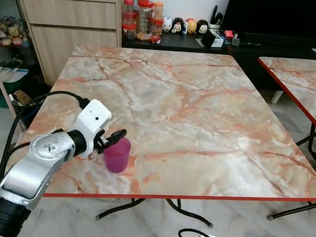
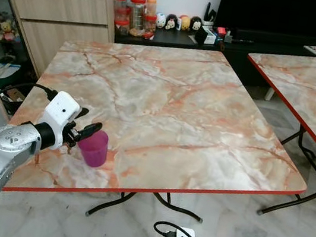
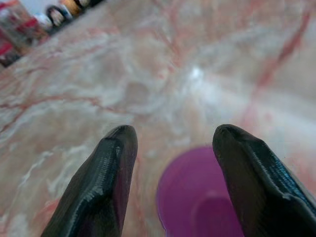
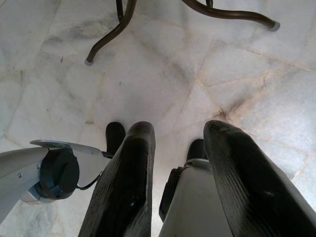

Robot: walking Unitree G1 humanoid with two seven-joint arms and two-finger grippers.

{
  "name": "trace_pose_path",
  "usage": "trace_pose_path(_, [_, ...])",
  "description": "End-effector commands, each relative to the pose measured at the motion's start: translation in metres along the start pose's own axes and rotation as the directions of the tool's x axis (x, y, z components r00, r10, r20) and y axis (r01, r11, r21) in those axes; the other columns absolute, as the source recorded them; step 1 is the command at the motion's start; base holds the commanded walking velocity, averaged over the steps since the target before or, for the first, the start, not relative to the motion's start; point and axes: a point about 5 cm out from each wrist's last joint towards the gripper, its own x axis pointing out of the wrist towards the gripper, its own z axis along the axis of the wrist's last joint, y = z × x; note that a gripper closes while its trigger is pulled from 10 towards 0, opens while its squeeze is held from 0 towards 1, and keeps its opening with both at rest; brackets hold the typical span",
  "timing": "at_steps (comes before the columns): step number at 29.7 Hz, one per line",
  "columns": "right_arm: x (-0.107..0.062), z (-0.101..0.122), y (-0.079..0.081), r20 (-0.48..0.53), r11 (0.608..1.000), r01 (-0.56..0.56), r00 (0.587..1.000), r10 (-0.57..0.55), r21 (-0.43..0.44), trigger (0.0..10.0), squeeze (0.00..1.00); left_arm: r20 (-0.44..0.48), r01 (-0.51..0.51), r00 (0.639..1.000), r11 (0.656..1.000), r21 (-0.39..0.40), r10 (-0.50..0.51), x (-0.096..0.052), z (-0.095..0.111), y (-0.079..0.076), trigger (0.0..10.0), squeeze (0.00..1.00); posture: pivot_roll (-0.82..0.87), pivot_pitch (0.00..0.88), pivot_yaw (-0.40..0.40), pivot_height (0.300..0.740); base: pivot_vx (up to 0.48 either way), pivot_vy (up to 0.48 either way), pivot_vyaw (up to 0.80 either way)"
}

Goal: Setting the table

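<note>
Purple cup (image 1: 117, 154) stands upright on our marble counter (image 1: 206, 120), near its front edge, just ahead of our left tool (image 1: 112, 140). Its fingers are spread above the rim, pinching nothing. Our right tool (image 4: 177, 163), spread, hangs idle below, well apart.

A marble-patterned table (image 1: 206, 120) with a red edge carries one purple cup (image 1: 117, 155) at its seven o'clock corner.
</note>
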Motion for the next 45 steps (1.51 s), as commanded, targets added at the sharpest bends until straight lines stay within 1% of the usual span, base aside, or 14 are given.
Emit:
trace_pose_path(1, [0.001,0.003,0.001,0.005,1.0,0.001,1.0,-0.001,0.004,10.0,0.0,-0.043,0.02,0.999,0.998,0.057,-0.018,0.005,0.0,0.001,10.0,0.0,0.07,0.0,0.028,0.74,0.0,0.0,0.0])
trace_pose_path(4, [0.001,0.003,0.001,0.006,1.0,0.001,1.0,-0.001,0.003,10.0,0.0,-0.056,0.02,0.998,0.998,0.064,-0.017,0.006,-0.001,0.001,10.0,0.0,0.07,0.0,0.028,0.74,0.0,0.0,0.0])
trace_pose_path(5, [0.001,0.003,0.002,0.006,1.0,0.0,1.0,0.0,0.002,10.0,0.0,-0.082,0.01,0.997,0.997,0.07,-0.004,0.009,-0.003,0.003,10.0,0.0,0.07,0.0,0.031,0.74,0.0,0.0,0.0])
trace_pose_path(7, [0.001,0.003,0.002,0.006,1.0,0.0,1.0,0.0,0.003,10.0,0.0,-0.097,-0.003,0.995,0.997,0.076,0.01,0.012,-0.005,0.005,10.0,0.0,0.07,0.0,0.032,0.74,0.0,0.0,0.0])
trace_pose_path(13, [0.001,0.004,0.001,0.012,1.0,0.002,1.0,-0.002,0.005,10.0,0.0,-0.108,0.003,0.994,0.998,0.07,0.005,0.018,-0.003,0.005,10.0,0.0,0.06,0.0,0.032,0.74,0.0,0.0,0.0])
trace_pose_path(18, [0.001,0.005,0.001,0.013,1.0,0.004,1.0,-0.004,0.01,10.0,0.0,-0.116,0.01,0.993,0.998,0.065,-0.002,0.017,-0.005,0.005,10.0,0.0,0.06,0.0,0.031,0.74,0.0,0.0,0.0])
trace_pose_path(21, [0.001,0.005,0.001,0.016,1.0,0.006,1.0,-0.007,0.015,10.0,0.0,-0.121,0.001,0.993,0.998,0.056,0.006,0.012,-0.008,0.009,10.0,0.0,0.06,0.0,0.032,0.74,0.0,0.0,0.0])
trace_pose_path(23, [0.001,0.006,0.0,0.018,1.0,0.008,1.0,-0.008,0.018,10.0,0.0,-0.092,-0.027,0.995,0.999,0.018,0.029,0.007,-0.004,0.015,10.0,0.0,0.07,0.0,0.03,0.74,0.0,0.0,0.0])
trace_pose_path(25, [0.001,0.006,0.0,0.018,1.0,0.008,1.0,-0.009,0.019,10.0,0.0,-0.074,-0.037,0.997,0.999,-0.003,0.037,0.004,-0.001,0.018,10.0,0.0,0.07,0.0,0.029,0.74,0.0,0.0,0.0])
trace_pose_path(30, [0.001,0.006,0.0,0.017,1.0,0.006,1.0,-0.006,0.017,10.0,0.0,-0.07,-0.05,0.996,0.999,-0.012,0.049,-0.007,-0.001,0.024,10.0,0.0,0.08,0.0,0.026,0.74,0.0,0.0,0.0])
trace_pose_path(33, [0.001,0.007,0.0,0.016,1.0,0.005,1.0,-0.005,0.016,10.0,0.0,-0.091,-0.04,0.995,0.999,-0.003,0.04,-0.01,-0.005,0.024,10.0,0.0,0.08,0.0,0.024,0.74,0.0,0.0,0.0])
trace_pose_path(35, [0.001,0.007,0.0,0.018,1.0,0.006,1.0,-0.007,0.016,10.0,0.0,-0.099,-0.011,0.995,1.0,-0.01,0.01,-0.012,-0.007,0.021,10.0,0.0,0.07,0.0,0.024,0.74,0.0,0.0,0.0])
trace_pose_path(40, [0.001,0.008,0.0,0.019,1.0,0.008,1.0,-0.009,0.019,10.0,0.0,-0.127,0.03,0.992,0.999,0.014,-0.028,-0.012,-0.011,0.016,10.0,0.0,0.08,0.0,0.021,0.74,0.0,0.0,0.0])
trace_pose_path(45, [0.001,0.008,0.0,0.018,1.0,0.009,1.0,-0.009,0.018,10.0,0.0,-0.126,0.033,0.992,0.999,0.006,-0.032,-0.011,-0.012,0.013,10.0,0.0,0.07,0.0,0.02,0.74,0.0,0.0,0.0])
